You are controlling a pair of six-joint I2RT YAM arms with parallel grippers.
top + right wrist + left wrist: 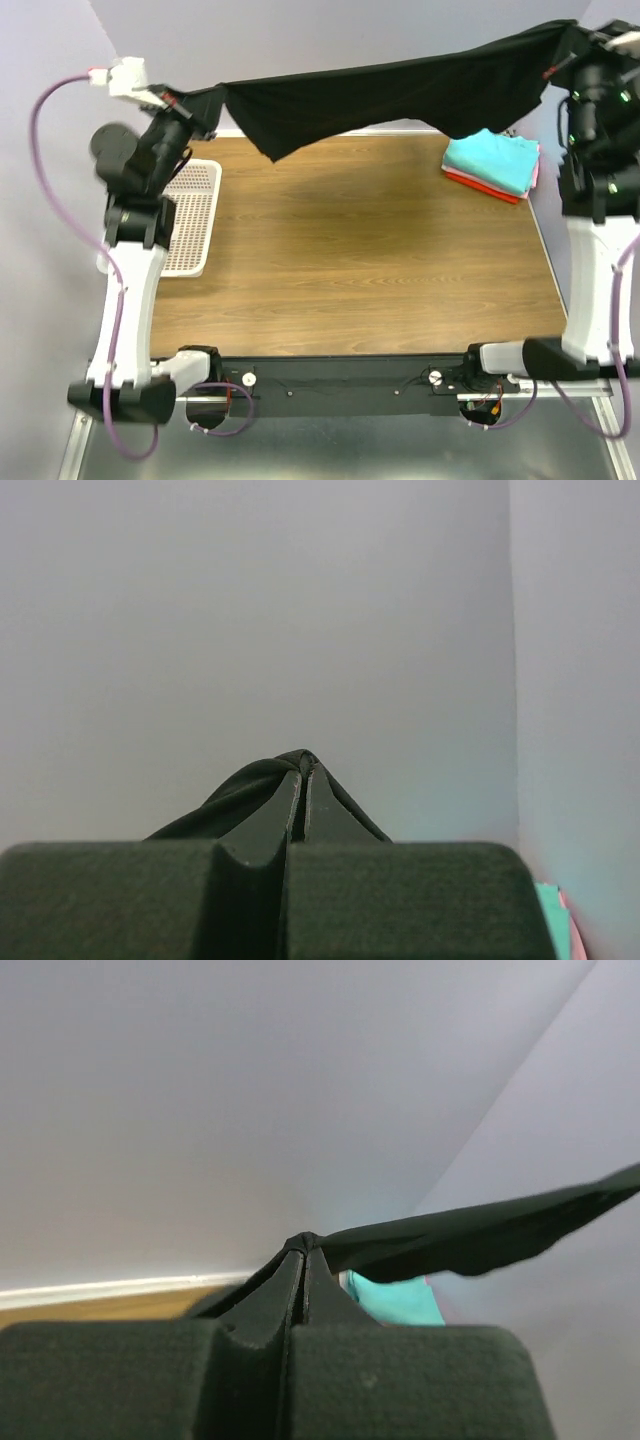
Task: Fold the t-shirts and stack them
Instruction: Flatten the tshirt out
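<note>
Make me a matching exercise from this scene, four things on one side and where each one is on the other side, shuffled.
Things:
1 black t-shirt
2 teal t-shirt
3 red-orange t-shirt
4 white basket

Places:
A folded, topmost, far right of the table
B at the left edge of the table
C stretched in the air
D folded, directly beneath the teal one

Pairs: 1-C, 2-A, 3-D, 4-B

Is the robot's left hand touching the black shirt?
Touching. In the left wrist view, the left gripper is shut with the black t-shirt pinched at its tips, the cloth stretching away to the right.
</note>
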